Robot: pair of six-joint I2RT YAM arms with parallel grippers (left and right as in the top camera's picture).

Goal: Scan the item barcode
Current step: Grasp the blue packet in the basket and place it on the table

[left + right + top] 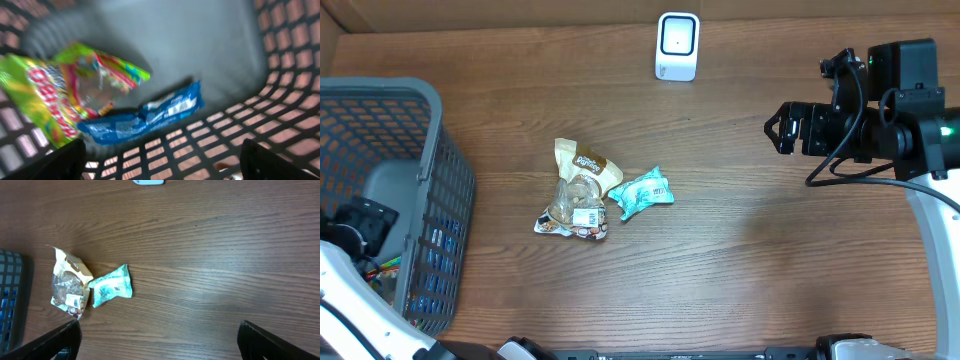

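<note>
Left pincer (162, 152) sat inside the gray mesh basket (440, 180). Jaws were spread wide with nothing between them. The left wrist view was blurred. Just ahead of that pincer, on the basket floor, lay a green-and-yellow candy bag (45, 95) and a blue packet (145, 117), touching each other. The candy bag was off to the pincer's left and the blue packet sat near its midline. Print on both was smeared, possibly a gummy brand, not readable. Neither item touched the dark fingers (65, 160) at the lower corners.

Right pincer (778, 128) hovered over bare tabletop (750, 260), jaws spread fully, holding nothing. Its fingers (55, 342) framed the lower corners of the right wrist view with only wood grain between them.

The items left to scan lay well apart from the right pincer, off to its left toward the basket. These were a tan-and-clear snack bag (578, 195) and a teal packet (642, 192). The packet was just beside the bag, on the side nearer the right pincer. A small white label faced up on the snack bag's lower end. Both lay flat on the tabletop, between the basket and the right pincer.

The white scanner (677, 45) stood at the far edge, to the left of the right pincer and apart from it, with no item in front of it.
</note>
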